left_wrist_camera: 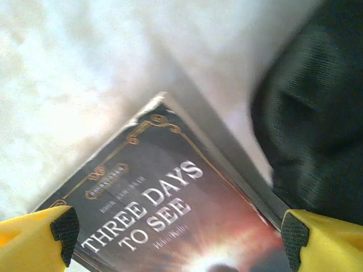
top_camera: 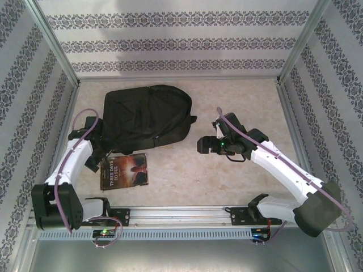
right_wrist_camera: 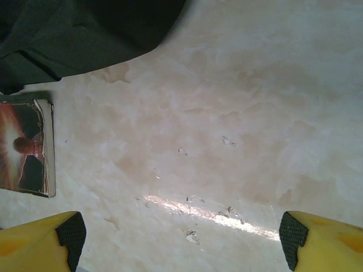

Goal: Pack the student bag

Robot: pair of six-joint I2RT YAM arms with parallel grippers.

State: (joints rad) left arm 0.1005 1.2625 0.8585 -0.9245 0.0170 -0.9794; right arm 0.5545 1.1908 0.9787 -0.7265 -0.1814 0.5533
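The left jaws stand released and spread wide, gripping nothing, their black pads (left_wrist_camera: 64, 233) on either side of a book (left_wrist_camera: 170, 221) titled "Three Days to See". It lies face up on the pale marbled surface (left_wrist_camera: 68, 85) directly beneath them. Just past the book's far edge, ahead and to the right of these jaws, lies the student bag (top_camera: 146, 116), black and flat on the surface. What it contains cannot be told, and the book sits outside it. The right jaws, likewise spread and empty, hang over bare surface near the bag's right side, with book and bag both off to their left. Patterned walls (top_camera: 170, 42) rise beyond the bag.
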